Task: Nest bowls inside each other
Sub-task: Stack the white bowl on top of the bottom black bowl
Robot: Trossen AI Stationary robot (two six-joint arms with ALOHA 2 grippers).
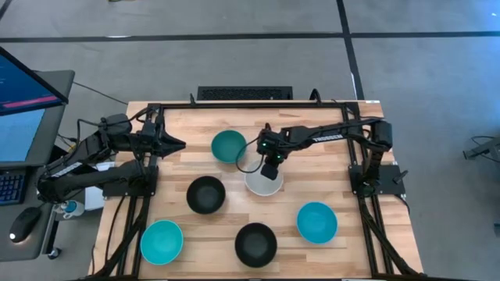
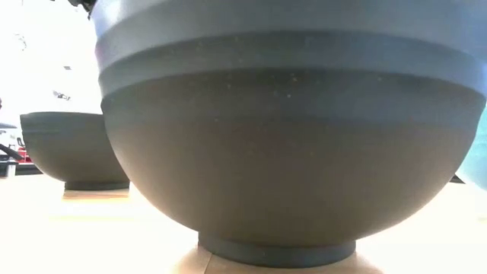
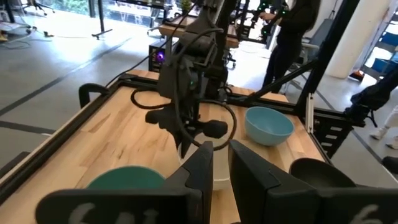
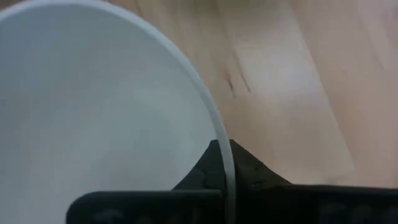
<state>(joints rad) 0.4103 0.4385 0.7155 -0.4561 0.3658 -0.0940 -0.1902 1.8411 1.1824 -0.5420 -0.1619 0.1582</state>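
Six bowls sit on the wooden table. The white bowl (image 1: 264, 183) is at the centre, and the dark teal-green bowl (image 1: 229, 146) stands on its base just to its far left. One black bowl (image 1: 206, 194) rests left of centre, the other (image 1: 255, 243) near the front edge. The cyan bowls (image 1: 162, 241) (image 1: 316, 222) stand at the near left and near right. My right gripper (image 1: 271, 168) reaches in from the right and is shut on the white bowl. My left gripper (image 1: 181, 144) waits slightly open at the far left, aimed at the teal-green bowl. My right gripper holds the white bowl by its rim (image 4: 225, 158) on the bowl's far side. One finger (image 4: 202, 174) is inside the bowl and the other (image 4: 252, 173) outside, coming from above. I cannot tell whether the bowl is off the table.
The black frame rails (image 1: 353, 156) run along both sides of the table. A monitor and keyboard (image 1: 16, 117) stand off the left edge. A person (image 3: 292, 31) stands beyond the right side. The near black bowl (image 2: 289, 152) fills the low view.
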